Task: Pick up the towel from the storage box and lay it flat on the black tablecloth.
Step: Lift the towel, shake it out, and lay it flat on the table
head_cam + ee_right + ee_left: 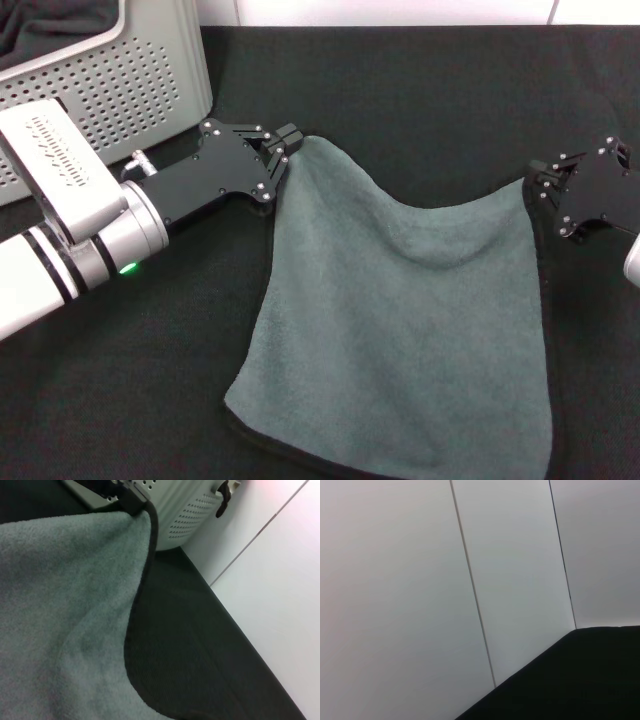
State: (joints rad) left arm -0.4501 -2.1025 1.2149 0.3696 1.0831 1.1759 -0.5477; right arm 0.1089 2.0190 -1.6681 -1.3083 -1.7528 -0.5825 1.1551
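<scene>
Nearest the front edge of the black tablecloth [400, 120], the lower hem of the towel [400, 330] is seen resting on the fabric, its thin black trim showing along the bottom and right sides. The grey-green fluffy face is turned upward, and no yellow-orange reverse is visible. Farther back, the towel rises from the cloth toward its two upper corners, which are held apart so that the sheet can be spread wide rather than dropped in a heap. A shallow sag is seen along the top edge between them, which suggests the corners are not yet pulled fully taut.

At the towel's upper left corner, the left gripper [284, 148] is closed on the fabric, its fingers pinched tight around the trimmed corner. At the upper right corner, the right gripper [540, 185] is seen against the towel's edge and is judged to be gripping it, though the fingertips themselves are partly hidden by cloth.

Beyond the left arm, in the far left corner of the tablecloth, the storage box [130, 80] stands with its perforated silver-grey walls; something dark lies inside it. The towel is wholly out of the box, and only the lowering and releasing of the raised corners appears to remain.
</scene>
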